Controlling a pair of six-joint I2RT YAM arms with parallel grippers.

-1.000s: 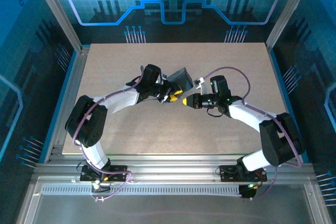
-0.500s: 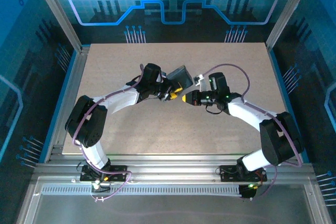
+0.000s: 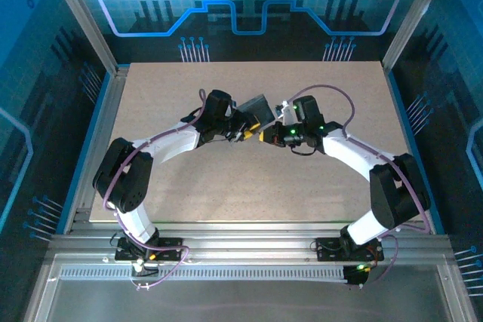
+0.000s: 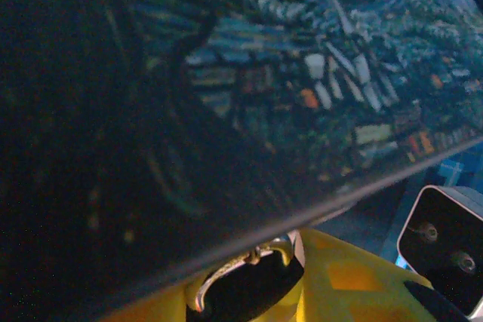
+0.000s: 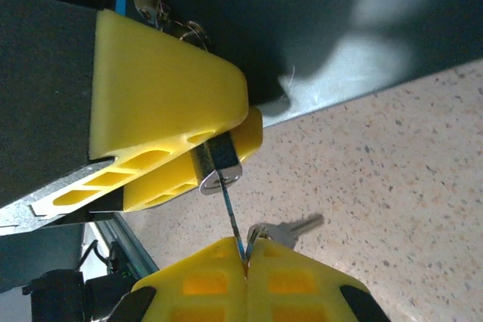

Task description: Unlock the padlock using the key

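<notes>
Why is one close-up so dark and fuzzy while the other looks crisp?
Left wrist view: the patterned tin sits very near the lens, so it looks dim and soft. Right wrist view: well lit and sharp on the key and padlock. Top view: blue light tints the walls.

At the table's (image 3: 189, 179) middle, the padlock (image 5: 217, 162) sits pinched in the left gripper (image 3: 247, 136), just beside the tin (image 5: 317, 28). The key (image 5: 232, 220) reaches from the right gripper (image 5: 247, 265) to the padlock's face, with a spare key (image 5: 290, 228) alongside.
</notes>
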